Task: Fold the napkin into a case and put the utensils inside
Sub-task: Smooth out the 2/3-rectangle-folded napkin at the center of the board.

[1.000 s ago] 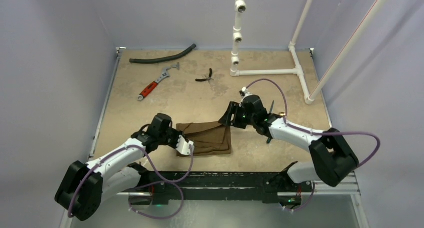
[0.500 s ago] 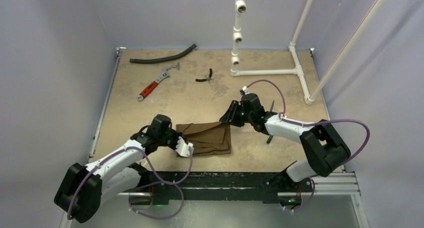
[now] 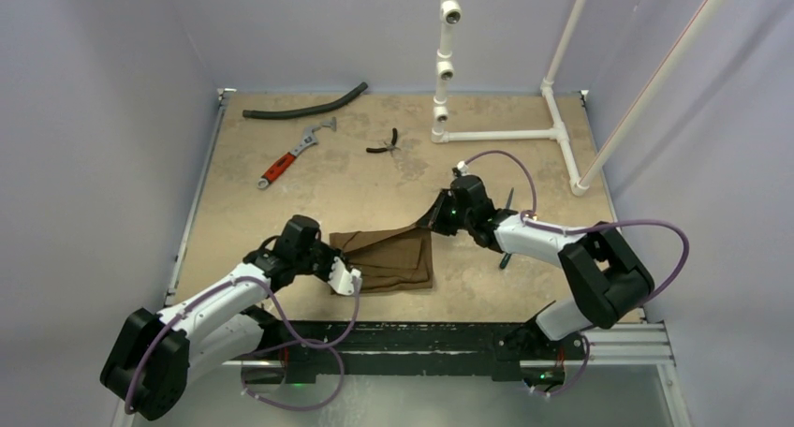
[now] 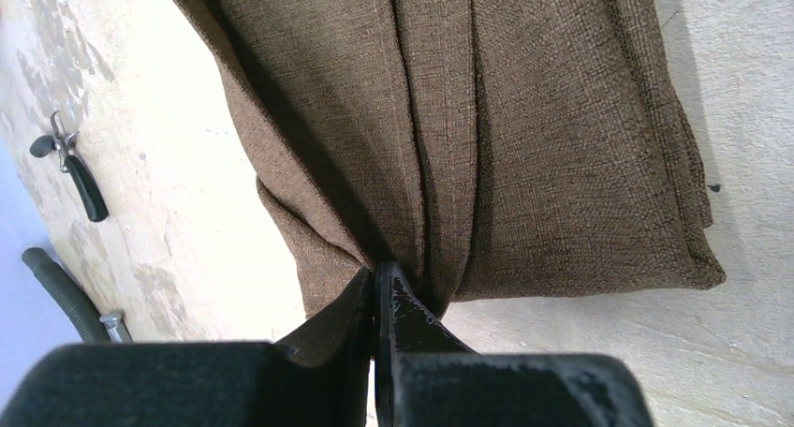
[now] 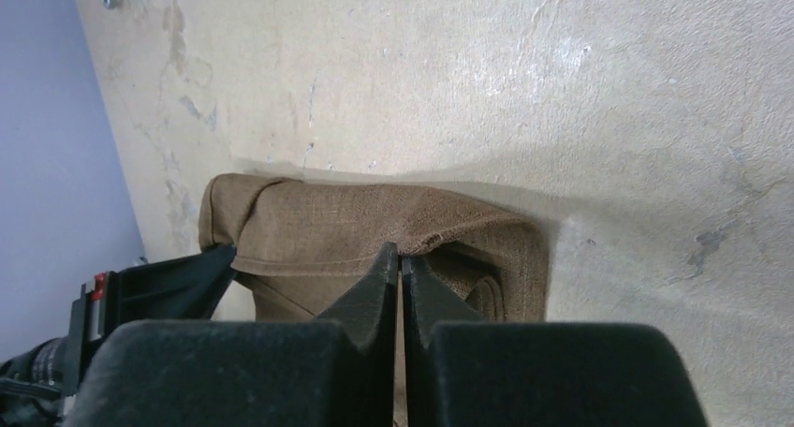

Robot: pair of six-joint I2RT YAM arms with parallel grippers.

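Napkin (image 4: 487,118) in fully closed left gripper (image 4: 376,277) (right gripper (image 5: 401,257) alike, opposite side)

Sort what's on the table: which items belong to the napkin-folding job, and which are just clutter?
In the job: dark-brown cloth napkin, pinched by left gripper and right gripper; thin dark piece by the right arm, possibly cutlery.
Lying about: black rubber hose; red-handled wrench; small black pliers; white plastic pipe frame.
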